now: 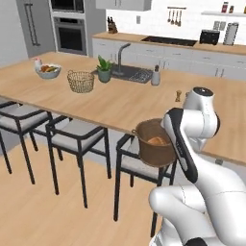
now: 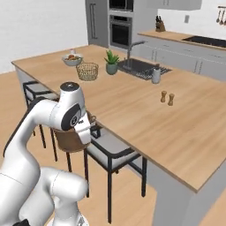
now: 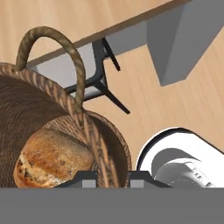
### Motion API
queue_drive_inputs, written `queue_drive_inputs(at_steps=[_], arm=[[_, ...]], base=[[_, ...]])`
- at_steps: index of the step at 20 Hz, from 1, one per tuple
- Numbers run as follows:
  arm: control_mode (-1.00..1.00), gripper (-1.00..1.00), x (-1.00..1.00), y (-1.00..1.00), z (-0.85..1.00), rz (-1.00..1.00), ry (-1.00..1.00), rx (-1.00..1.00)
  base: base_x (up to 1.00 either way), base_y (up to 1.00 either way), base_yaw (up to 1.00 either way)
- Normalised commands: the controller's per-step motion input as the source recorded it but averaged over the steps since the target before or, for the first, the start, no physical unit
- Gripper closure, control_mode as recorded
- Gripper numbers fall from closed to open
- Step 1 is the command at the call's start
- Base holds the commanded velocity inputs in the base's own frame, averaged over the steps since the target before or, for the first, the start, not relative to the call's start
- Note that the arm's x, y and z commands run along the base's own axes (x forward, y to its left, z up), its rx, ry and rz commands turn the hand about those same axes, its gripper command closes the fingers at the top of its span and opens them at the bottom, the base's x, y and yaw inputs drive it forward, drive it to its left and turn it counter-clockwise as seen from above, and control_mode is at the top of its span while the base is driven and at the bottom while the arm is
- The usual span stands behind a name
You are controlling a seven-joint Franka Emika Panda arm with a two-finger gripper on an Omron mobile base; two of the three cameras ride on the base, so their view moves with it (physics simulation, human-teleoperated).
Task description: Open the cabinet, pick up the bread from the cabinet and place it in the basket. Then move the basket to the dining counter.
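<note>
The dark brown woven basket (image 1: 153, 146) (image 2: 69, 141) hangs in the air just off the near edge of the dining counter (image 1: 120, 103) (image 2: 145, 114), above a stool. The golden-brown bread (image 1: 157, 141) (image 3: 52, 157) lies inside it. My gripper (image 3: 111, 177) is shut on the basket (image 3: 39, 109) at its rim, beside one looped side handle. In the base views my own arm covers much of the hand and part of the basket. The cabinet is out of view.
On the island stand a tan open-weave basket (image 1: 80, 80) (image 2: 87, 70), a fruit bowl (image 1: 48, 70), a potted plant (image 1: 104, 68), the inset sink (image 1: 129, 73) and two shakers (image 2: 167, 97). Black-framed stools (image 1: 77, 134) (image 2: 110, 150) line the near edge below the basket.
</note>
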Motion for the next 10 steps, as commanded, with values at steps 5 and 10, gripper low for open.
queue_drive_inputs(at_steps=[5,10], arm=[[1.00,1.00,0.00,0.00,0.00,0.00,0.00,0.00],[1.00,1.00,0.00,0.00,0.00,0.00,0.00,0.00]], base=[[0.90,0.18,-0.49],[0.67,0.08,-0.35]])
